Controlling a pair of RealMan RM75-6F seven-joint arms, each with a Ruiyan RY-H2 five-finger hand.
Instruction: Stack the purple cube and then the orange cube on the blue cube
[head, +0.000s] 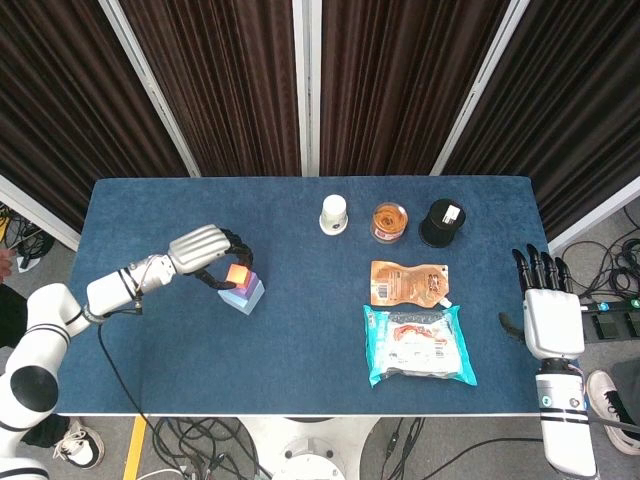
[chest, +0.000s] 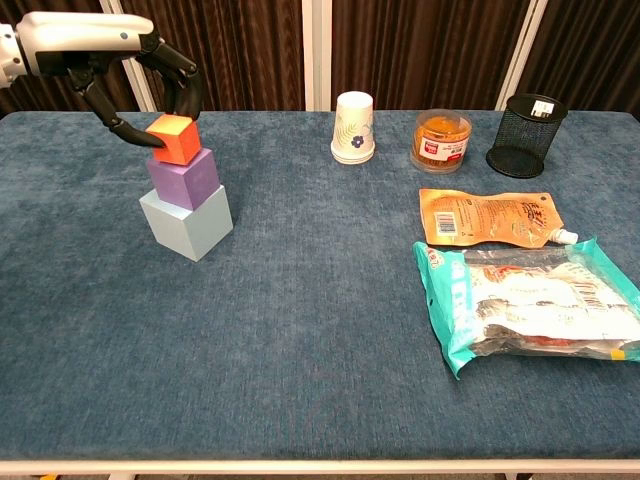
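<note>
The light blue cube (chest: 187, 221) stands on the table's left side with the purple cube (chest: 183, 178) on top of it. The orange cube (chest: 174, 139) sits on the purple one, slightly turned. My left hand (chest: 100, 45) reaches over the stack from the left and pinches the orange cube between thumb and curled fingers. From the head view the stack shows as the orange cube (head: 237, 274) above the blue cube's (head: 250, 298) edge, partly under the left hand (head: 205, 250). My right hand (head: 545, 305) hangs beyond the table's right edge, fingers straight and holding nothing.
A paper cup (chest: 354, 127), an orange jar (chest: 441, 139) and a black mesh cup (chest: 526, 122) line the far edge. An orange pouch (chest: 488, 217) and a teal snack packet (chest: 530, 300) lie on the right half of the table.
</note>
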